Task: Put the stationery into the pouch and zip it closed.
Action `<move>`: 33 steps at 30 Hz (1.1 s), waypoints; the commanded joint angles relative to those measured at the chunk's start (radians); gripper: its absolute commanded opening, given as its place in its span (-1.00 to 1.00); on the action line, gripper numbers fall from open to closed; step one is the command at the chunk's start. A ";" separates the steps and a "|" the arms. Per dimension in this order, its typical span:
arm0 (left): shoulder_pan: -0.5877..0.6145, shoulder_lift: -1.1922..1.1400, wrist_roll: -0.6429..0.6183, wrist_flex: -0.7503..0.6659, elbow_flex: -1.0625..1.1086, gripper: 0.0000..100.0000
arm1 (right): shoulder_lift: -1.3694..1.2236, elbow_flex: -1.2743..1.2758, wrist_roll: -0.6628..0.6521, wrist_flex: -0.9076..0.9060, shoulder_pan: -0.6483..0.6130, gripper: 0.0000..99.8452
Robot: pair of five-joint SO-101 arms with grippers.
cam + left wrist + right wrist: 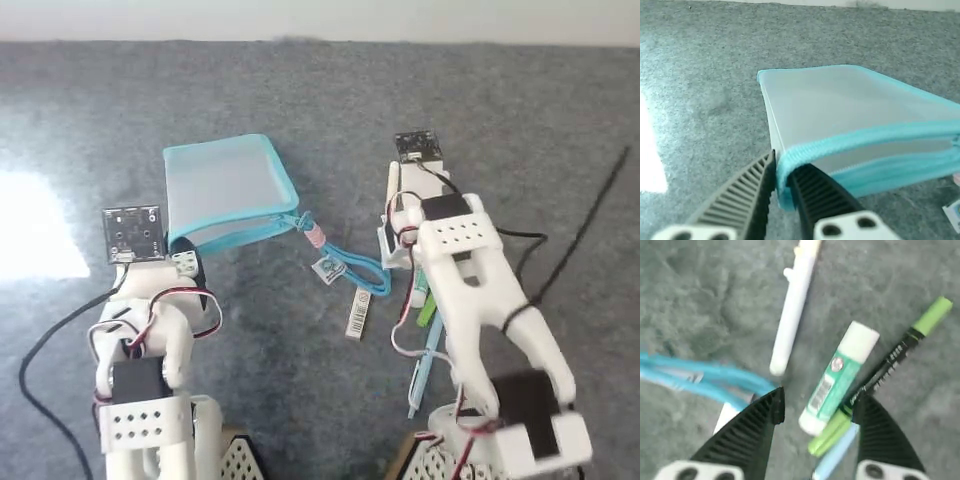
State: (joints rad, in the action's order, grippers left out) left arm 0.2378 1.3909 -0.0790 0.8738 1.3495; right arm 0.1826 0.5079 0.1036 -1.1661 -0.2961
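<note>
Turquoise-edged translucent pouch [225, 190] lies on the grey table [320, 90]. The left gripper [782, 166] is clenched on the pouch's zipper-edge corner. Beyond the pouch's blue strap [705, 375], the right gripper [820, 397] is released, spread over a glue stick [837, 377], green-capped pen [892, 362] and white pen [792, 310].

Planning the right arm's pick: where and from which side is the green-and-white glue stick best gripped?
Grip the glue stick across its middle, from above: a round tube lying flat. The black marker with green cap crowds one side, leaving little finger room.
</note>
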 commanded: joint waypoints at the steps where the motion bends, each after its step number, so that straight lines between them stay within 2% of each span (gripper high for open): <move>1: 0.006 0.003 -0.011 -0.049 -0.008 -0.98 | 0.122 -0.041 -0.015 -0.124 -0.007 -0.44; 6: 0.006 0.003 -0.011 -0.049 -0.008 -0.98 | 0.142 -0.015 -0.017 -0.358 -0.013 -0.42; 12: 0.011 0.003 -0.011 -0.051 -0.008 -0.98 | 0.091 0.169 -0.043 -0.157 -0.081 -0.42; 16: 0.012 0.003 -0.011 -0.049 -0.008 -0.98 | 0.064 0.242 -0.038 -0.079 -0.050 -0.44; 21: 0.008 0.003 -0.009 -0.049 -0.008 -0.98 | 0.094 0.299 -0.069 -0.019 0.028 -0.57; 27: 0.008 0.003 -0.009 -0.049 -0.008 -0.98 | 0.091 0.338 -0.089 0.027 0.013 -0.67; 33: 0.012 0.003 -0.009 -0.049 -0.008 -0.98 | 0.039 0.336 -0.091 0.058 0.018 -0.85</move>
State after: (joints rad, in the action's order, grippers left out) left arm 0.2455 1.3909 -0.0806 0.8554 1.3495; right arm 0.2455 0.8516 0.0269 -1.1324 -0.2762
